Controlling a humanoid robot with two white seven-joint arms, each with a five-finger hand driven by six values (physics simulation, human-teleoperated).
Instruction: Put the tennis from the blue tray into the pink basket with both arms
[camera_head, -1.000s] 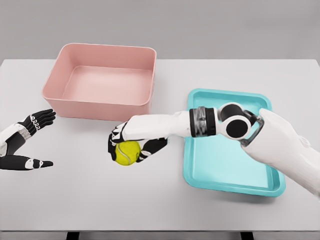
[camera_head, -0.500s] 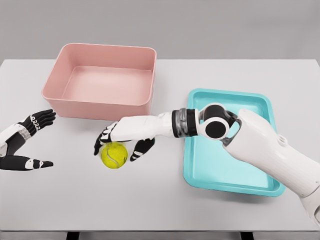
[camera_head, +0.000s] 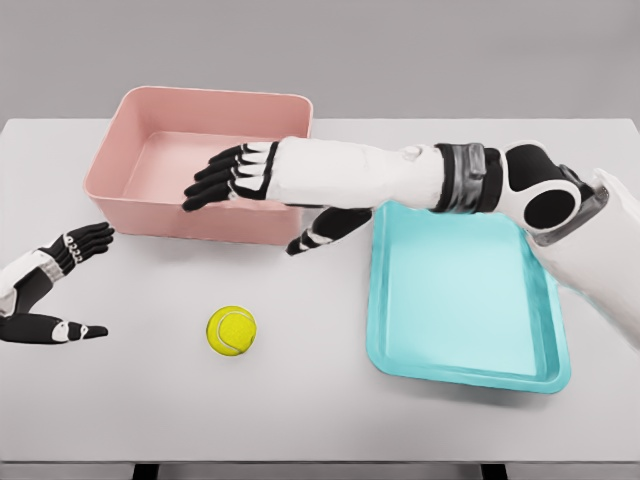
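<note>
The yellow tennis ball (camera_head: 232, 331) lies on the white table, left of the blue tray (camera_head: 465, 340) and in front of the pink basket (camera_head: 140, 215). Nothing holds it. My right hand (camera_head: 240, 190) is raised above and behind the ball, over the basket's front wall, with fingers spread and empty. My left hand (camera_head: 65, 285) is at the left edge of the table, open, well to the left of the ball. The blue tray holds nothing, and nothing shows inside the pink basket, though my right hand and forearm cover part of it.
My right forearm (camera_head: 400, 175) stretches across the tray's top-left corner and the basket's right front corner. The table's front edge (camera_head: 320, 462) runs along the bottom of the view.
My right hand let go of the ball on the table, then lifted up and back toward the basket. The ball stays where it was set down. The left hand has barely moved.
</note>
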